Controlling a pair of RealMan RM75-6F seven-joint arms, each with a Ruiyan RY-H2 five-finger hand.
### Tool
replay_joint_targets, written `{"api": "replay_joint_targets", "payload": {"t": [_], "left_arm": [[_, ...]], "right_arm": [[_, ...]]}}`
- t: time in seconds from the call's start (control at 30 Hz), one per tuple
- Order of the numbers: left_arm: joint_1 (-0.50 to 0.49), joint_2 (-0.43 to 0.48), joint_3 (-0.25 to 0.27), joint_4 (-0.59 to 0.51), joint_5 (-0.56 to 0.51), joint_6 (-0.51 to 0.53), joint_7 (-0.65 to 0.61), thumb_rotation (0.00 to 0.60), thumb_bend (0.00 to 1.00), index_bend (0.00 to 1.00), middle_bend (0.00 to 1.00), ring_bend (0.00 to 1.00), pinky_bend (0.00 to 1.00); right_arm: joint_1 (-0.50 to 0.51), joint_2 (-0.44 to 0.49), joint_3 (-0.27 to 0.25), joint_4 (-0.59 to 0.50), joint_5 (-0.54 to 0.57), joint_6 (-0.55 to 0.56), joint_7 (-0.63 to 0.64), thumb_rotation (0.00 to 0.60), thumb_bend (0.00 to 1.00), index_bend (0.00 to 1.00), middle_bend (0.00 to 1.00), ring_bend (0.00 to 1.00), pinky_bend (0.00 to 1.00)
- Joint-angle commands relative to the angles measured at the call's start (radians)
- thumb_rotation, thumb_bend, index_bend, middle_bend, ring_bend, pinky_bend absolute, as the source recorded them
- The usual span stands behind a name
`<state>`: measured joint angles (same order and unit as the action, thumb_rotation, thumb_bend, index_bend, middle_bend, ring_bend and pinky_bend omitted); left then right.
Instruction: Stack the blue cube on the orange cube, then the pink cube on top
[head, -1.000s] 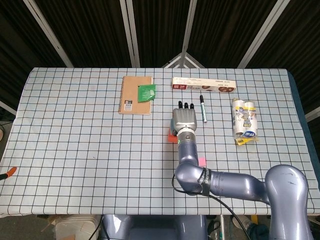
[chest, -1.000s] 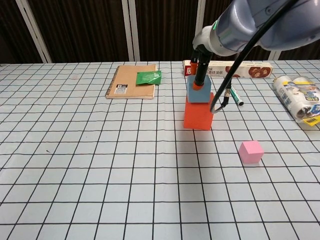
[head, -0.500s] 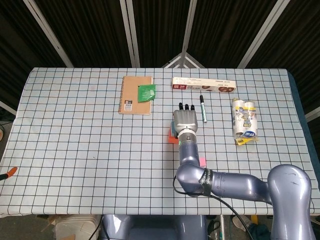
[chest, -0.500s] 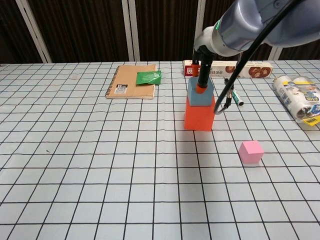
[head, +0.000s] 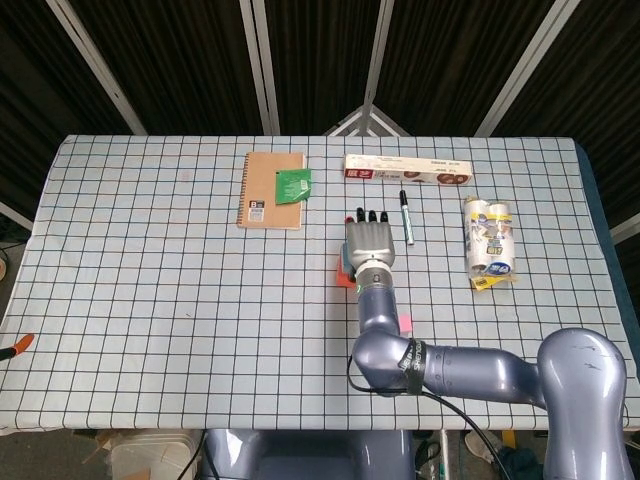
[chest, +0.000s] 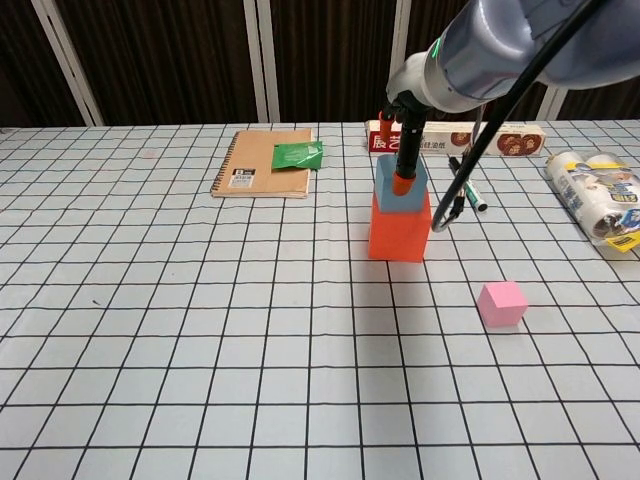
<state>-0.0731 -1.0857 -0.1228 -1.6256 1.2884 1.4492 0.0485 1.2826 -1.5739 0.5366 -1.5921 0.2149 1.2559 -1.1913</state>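
The orange cube (chest: 398, 227) stands mid-table with the blue cube (chest: 401, 188) resting on its top. My right hand (head: 371, 243) hovers palm-down over the pair, hiding most of both in the head view; only a blue and an orange edge (head: 341, 276) show. In the chest view one of its fingers (chest: 406, 155) reaches down to the blue cube's front face, and the hand is letting go of that cube. The pink cube (chest: 501, 303) lies alone on the cloth, nearer me and to the right, also seen as pink cube (head: 404, 322) beside my forearm. Of my left hand only a fingertip shows, at the head view's left edge.
A brown notebook (head: 272, 189) with a green packet (head: 293, 184) lies at the back left. A long box (head: 408, 168), a pen (head: 405, 215) and a wrapped pack (head: 490, 240) lie to the back right. An orange fingertip of my left hand pokes in at the left edge.
The blue cube, already on the orange cube a second ago, still rests on it. The hand stays over the stack.
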Motion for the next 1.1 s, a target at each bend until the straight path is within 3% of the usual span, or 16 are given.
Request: {"api": "replay_joint_targets", "payload": {"t": [0.03, 0.3, 0.57, 0.67, 0.83, 0.97, 1.1], "left_arm": [[0.000, 0.000, 0.000, 0.000, 0.001, 0.000, 0.001, 0.600, 0.12, 0.05, 0.00, 0.00, 0.00], [-0.002, -0.001, -0.001, 0.003, -0.003, -0.003, 0.001, 0.600, 0.12, 0.05, 0.00, 0.00, 0.00], [-0.001, -0.002, 0.002, -0.004, 0.003, 0.001, 0.008, 0.600, 0.12, 0.05, 0.00, 0.00, 0.00], [0.001, -0.001, 0.003, -0.006, 0.006, 0.005, 0.006, 0.600, 0.12, 0.05, 0.00, 0.00, 0.00], [0.004, -0.001, 0.006, -0.009, 0.011, 0.010, 0.007, 0.600, 0.12, 0.06, 0.00, 0.00, 0.00], [0.003, -0.004, 0.007, -0.012, 0.011, 0.009, 0.017, 0.600, 0.12, 0.06, 0.00, 0.00, 0.00], [0.000, -0.009, 0.008, -0.014, 0.013, 0.008, 0.029, 0.600, 0.12, 0.06, 0.00, 0.00, 0.00]], "right_arm": [[0.000, 0.005, 0.003, -0.008, 0.007, 0.001, -0.001, 0.600, 0.22, 0.03, 0.00, 0.00, 0.00], [-0.038, 0.079, -0.010, -0.110, 0.026, 0.021, -0.009, 0.600, 0.22, 0.00, 0.00, 0.00, 0.00], [-0.193, 0.287, -0.083, -0.355, -0.132, 0.092, 0.088, 0.600, 0.22, 0.00, 0.00, 0.00, 0.00], [-0.282, 0.373, -0.137, -0.448, -0.235, 0.088, 0.156, 0.600, 0.22, 0.00, 0.00, 0.00, 0.00], [-0.459, 0.499, -0.261, -0.562, -0.517, 0.059, 0.315, 0.600, 0.22, 0.02, 0.00, 0.00, 0.00], [-0.576, 0.553, -0.355, -0.580, -0.716, 0.059, 0.428, 0.600, 0.22, 0.11, 0.00, 0.00, 0.00], [-0.637, 0.573, -0.408, -0.574, -0.813, 0.039, 0.500, 0.600, 0.22, 0.16, 0.00, 0.00, 0.00]]}}
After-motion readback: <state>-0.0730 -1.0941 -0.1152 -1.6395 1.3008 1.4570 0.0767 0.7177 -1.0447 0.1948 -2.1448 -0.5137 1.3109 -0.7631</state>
